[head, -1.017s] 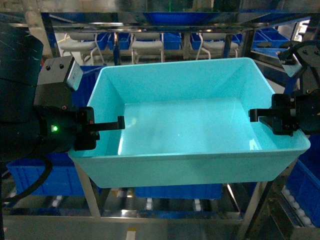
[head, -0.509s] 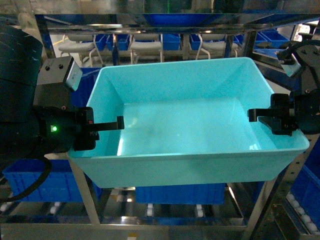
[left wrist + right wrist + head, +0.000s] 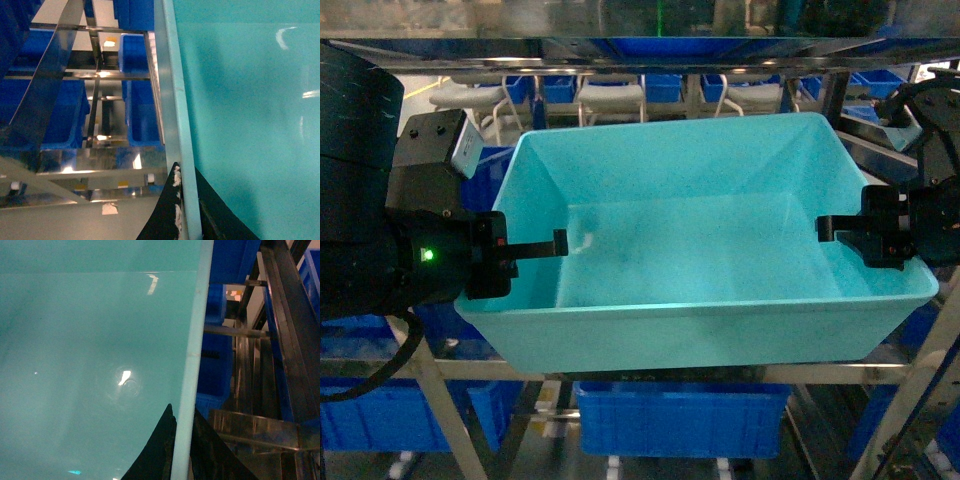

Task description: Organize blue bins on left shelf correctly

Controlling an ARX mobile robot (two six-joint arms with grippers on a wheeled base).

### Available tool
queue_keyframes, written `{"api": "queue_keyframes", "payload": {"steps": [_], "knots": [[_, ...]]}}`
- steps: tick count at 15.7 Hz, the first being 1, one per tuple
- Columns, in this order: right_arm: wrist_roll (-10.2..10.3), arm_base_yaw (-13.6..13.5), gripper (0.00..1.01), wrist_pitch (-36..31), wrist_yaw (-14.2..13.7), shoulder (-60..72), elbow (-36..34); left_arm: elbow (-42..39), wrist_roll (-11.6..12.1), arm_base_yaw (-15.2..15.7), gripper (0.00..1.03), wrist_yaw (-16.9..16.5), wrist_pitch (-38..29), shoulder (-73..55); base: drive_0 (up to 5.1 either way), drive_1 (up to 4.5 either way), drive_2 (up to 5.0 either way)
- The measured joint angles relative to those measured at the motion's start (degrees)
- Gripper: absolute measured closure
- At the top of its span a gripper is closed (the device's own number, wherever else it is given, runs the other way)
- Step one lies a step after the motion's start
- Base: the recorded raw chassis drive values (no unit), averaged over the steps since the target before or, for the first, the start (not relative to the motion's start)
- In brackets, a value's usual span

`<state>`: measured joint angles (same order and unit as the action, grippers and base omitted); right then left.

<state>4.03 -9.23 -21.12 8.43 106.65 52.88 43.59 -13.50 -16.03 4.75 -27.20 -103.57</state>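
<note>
Filling the centre of the head view, a glossy turquoise bin (image 3: 695, 250) with tapered walls and a flat rim, level, empty inside, above a steel shelf beam (image 3: 650, 372) near its bottom edge. Clamped at the left rim by the left gripper (image 3: 535, 252) and at the right rim by the right gripper (image 3: 850, 232), one finger on each side of the wall. Some free gap toward the top beam (image 3: 620, 45); dark blue bins (image 3: 680, 415) below.

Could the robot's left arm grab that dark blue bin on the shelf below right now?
Probably not: the left pincer is shut on the turquoise bin, which hangs directly over the dark blue bin.
</note>
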Motion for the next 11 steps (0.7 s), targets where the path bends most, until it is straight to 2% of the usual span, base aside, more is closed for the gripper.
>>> {"api": "queue_keyframes", "payload": {"steps": [8,11], "knots": [[0.00,0.04,0.94,0.02,0.00,0.00,-0.02,0.00,-0.02,0.00,1.01,-0.02,0.13,0.13,0.1,4.01,-3.8],[0.07,0.04,0.94,2.64,0.22,1.38,-0.02,0.00,-0.28,0.17,1.01,-1.40,0.63,-2.05,0.1,4.01,-3.8]]}}
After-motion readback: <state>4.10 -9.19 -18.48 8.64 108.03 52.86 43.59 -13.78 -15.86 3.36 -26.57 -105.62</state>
